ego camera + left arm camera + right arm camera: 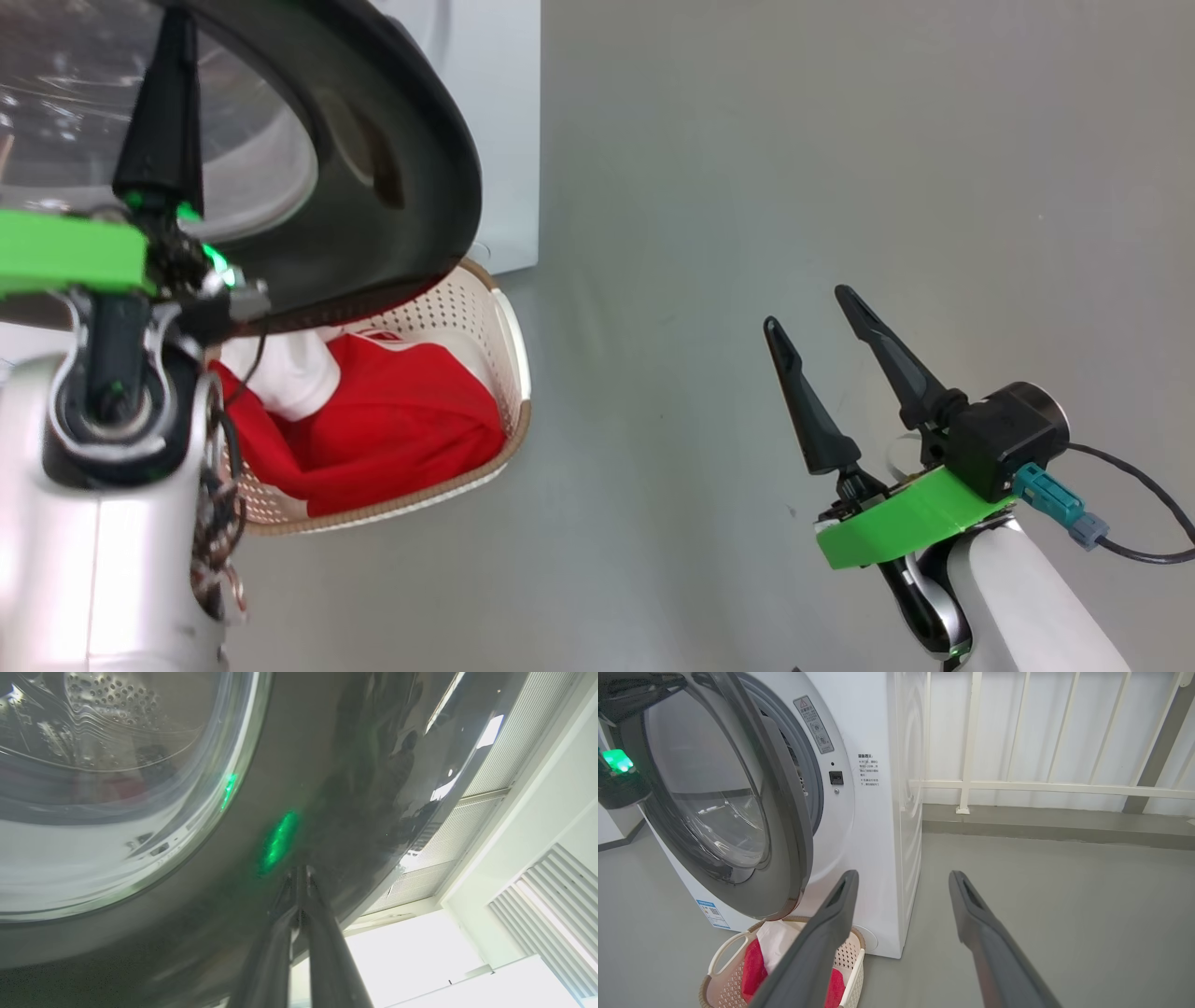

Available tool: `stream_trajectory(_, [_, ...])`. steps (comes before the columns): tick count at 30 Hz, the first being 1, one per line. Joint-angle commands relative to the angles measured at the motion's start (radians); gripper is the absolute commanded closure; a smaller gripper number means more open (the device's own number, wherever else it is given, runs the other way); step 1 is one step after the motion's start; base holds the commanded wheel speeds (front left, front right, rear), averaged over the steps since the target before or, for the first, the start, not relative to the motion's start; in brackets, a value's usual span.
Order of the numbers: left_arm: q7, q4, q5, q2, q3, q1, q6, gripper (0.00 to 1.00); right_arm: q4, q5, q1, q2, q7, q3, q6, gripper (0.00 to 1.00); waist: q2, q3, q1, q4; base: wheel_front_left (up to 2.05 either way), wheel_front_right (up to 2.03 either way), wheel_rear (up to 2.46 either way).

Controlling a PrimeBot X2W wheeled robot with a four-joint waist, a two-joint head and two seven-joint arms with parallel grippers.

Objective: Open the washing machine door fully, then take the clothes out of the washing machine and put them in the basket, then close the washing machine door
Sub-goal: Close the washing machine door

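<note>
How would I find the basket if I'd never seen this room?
Find the big white front-loading washing machine. On the grey floor at its foot, under the round black-rimmed glass door, sits a small cream plastic basket. It alone has holed sides and red clothes inside.

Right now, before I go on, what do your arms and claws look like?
Both forearms are glossy silver-white shells. The left claw and right claw each have two long, tapered black fingers on a bright green plate. A black cable with a teal plug leaves the right wrist.
</note>
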Motion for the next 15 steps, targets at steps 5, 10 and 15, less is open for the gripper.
stream_trajectory(5, [-0.009, -0.048, 0.040, 0.051, 0.009, 0.093, -0.018, 0.00, -0.017, 0.009, -0.002, -0.003, -0.006, 0.018, 0.006, 0.00, -0.0001, -0.048, 0.0000, 0.026, 0.00, 0.00, 0.00])
stream_trajectory(10, [-0.043, -0.071, 0.111, 0.074, -0.008, 0.178, -0.031, 0.00, -0.012, 0.012, 0.009, -0.002, -0.006, 0.019, 0.006, 0.00, -0.0001, -0.086, 0.0000, 0.047, 0.00, 0.00, 0.00])
stream_trajectory(15, [-0.149, -0.093, 0.311, 0.140, -0.056, 0.268, -0.072, 0.00, -0.015, 0.014, 0.023, 0.001, -0.006, 0.008, 0.006, 0.00, -0.0001, -0.123, 0.0000, 0.063, 0.00, 0.00, 0.00])
